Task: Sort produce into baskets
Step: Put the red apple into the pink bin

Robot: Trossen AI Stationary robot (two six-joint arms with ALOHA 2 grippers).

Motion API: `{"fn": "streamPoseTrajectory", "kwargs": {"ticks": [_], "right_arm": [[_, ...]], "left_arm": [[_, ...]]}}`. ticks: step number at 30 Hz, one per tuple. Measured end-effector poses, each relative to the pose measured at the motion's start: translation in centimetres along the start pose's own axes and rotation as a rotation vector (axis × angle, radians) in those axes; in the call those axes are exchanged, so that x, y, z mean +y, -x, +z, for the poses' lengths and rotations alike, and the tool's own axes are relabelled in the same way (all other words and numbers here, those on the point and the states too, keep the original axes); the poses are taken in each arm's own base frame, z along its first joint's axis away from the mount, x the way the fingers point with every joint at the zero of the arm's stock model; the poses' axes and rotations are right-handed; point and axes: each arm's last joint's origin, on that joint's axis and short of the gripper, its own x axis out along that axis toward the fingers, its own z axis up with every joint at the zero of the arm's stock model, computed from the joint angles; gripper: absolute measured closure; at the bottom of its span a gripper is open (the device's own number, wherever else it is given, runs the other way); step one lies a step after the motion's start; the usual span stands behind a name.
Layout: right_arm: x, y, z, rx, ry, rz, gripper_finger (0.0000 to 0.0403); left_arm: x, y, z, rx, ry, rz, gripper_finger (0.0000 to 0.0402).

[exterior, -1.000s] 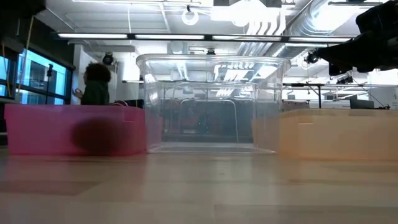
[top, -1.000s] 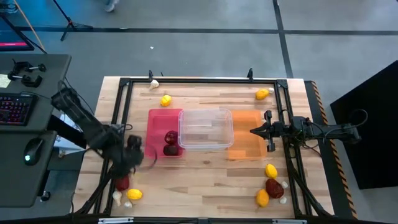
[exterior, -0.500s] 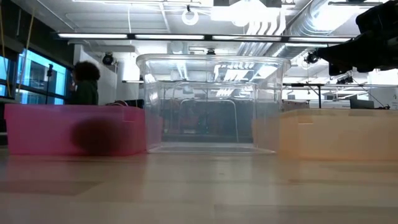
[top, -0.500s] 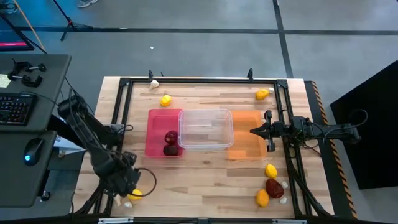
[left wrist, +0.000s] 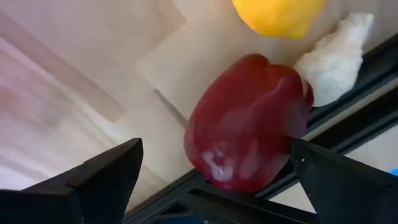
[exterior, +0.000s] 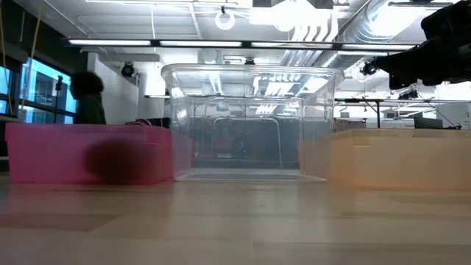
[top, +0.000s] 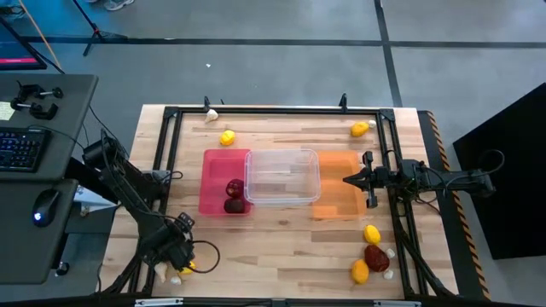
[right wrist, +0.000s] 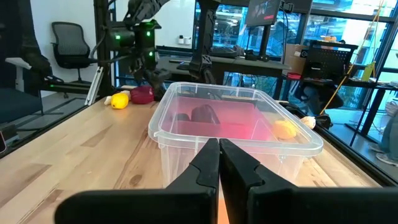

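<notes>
A grey floor (top: 281, 68) fills the upper frame of the high view. At left stands a dark side table (top: 34, 170) with a keyboard (top: 19, 147) and mouse (top: 44, 206). Ceiling ducts (exterior: 324, 29) run overhead; an office chair (right wrist: 65, 43) sits upper left.

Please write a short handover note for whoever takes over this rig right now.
Left gripper: open, down at the table's near left corner, fingers either side of a dark red lump, not yet gripped; a lemon and garlic bulb lie beside it.
Right gripper: shut, waiting over the orange tray.
Done: two red lumps in the pink tray.
Left: clear tray and orange tray hold nothing; lemons, garlic and a red lump lie loose around the table.
</notes>
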Motion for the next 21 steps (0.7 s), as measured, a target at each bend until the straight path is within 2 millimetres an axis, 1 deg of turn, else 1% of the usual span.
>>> {"fn": "streamPoseTrajectory", "kwargs": {"ticks": [6, 12, 16, 19, 21], "right_arm": [[0.0, 0.0, 0.0, 0.0, 0.0, 0.0, 0.0402], [0.0, 0.0, 0.0, 0.0, 0.0, 0.0, 0.0402], [0.0, 0.0, 0.0, 0.0, 0.0, 0.0, 0.0402], [0.0, 0.0, 0.0, 0.0, 0.0, 0.0, 0.0402], [0.0, 0.0, 0.0, 0.0, 0.0, 0.0, 0.0402]], "left_arm": [[0.6, -1.7, -0.6, 0.027, 0.012, 0.023, 0.0011], [0.9, -2.8, -0.8, 0.005, 0.011, 0.026, 0.0011], [1.1, -3.6, -0.8, -0.013, 0.052, 0.018, 0.0012], [1.1, -3.8, -0.8, -0.022, 0.097, 0.014, 0.0021], [1.1, -3.7, -0.7, -0.038, 0.128, 0.006, 0.0039]]}}
